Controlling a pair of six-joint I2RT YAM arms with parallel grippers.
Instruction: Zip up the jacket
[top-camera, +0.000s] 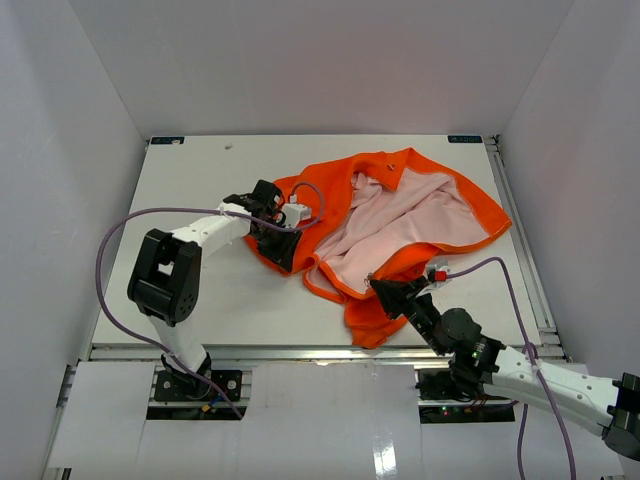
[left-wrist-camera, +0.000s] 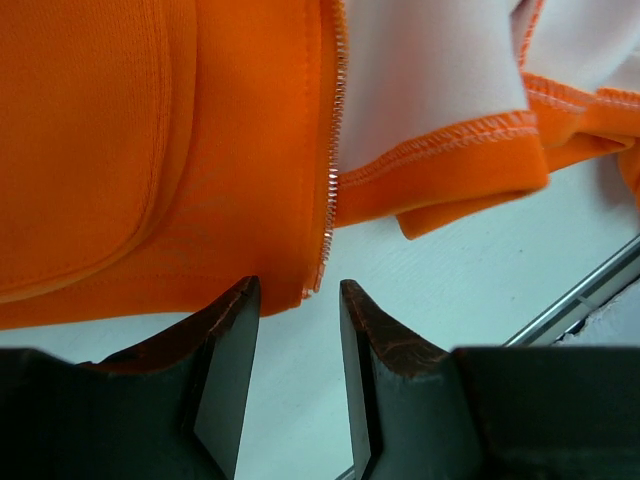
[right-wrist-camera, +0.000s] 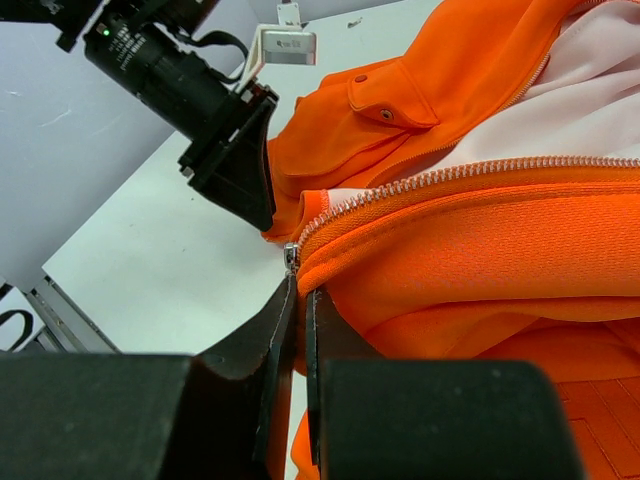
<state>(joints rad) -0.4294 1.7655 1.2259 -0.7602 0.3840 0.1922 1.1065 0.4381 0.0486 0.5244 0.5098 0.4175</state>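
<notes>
The orange jacket (top-camera: 320, 205) lies open on the white table, its pale pink lining (top-camera: 400, 215) facing up. My left gripper (top-camera: 285, 258) is open at the lower corner of the jacket's left front panel. In the left wrist view the gripper (left-wrist-camera: 297, 290) has the bottom end of that panel's zipper teeth (left-wrist-camera: 332, 180) just beyond its tips, and it holds nothing. My right gripper (top-camera: 382, 290) is shut on the jacket's other front edge. In the right wrist view this gripper (right-wrist-camera: 300, 295) pinches the orange hem (right-wrist-camera: 480, 250) just below the silver zipper slider (right-wrist-camera: 292, 258).
White walls close in the table (top-camera: 190, 180) on three sides. A metal rail (top-camera: 300, 350) runs along the near edge. A purple cable (top-camera: 110, 250) loops out from the left arm. The left gripper also shows in the right wrist view (right-wrist-camera: 235, 170), close to the slider.
</notes>
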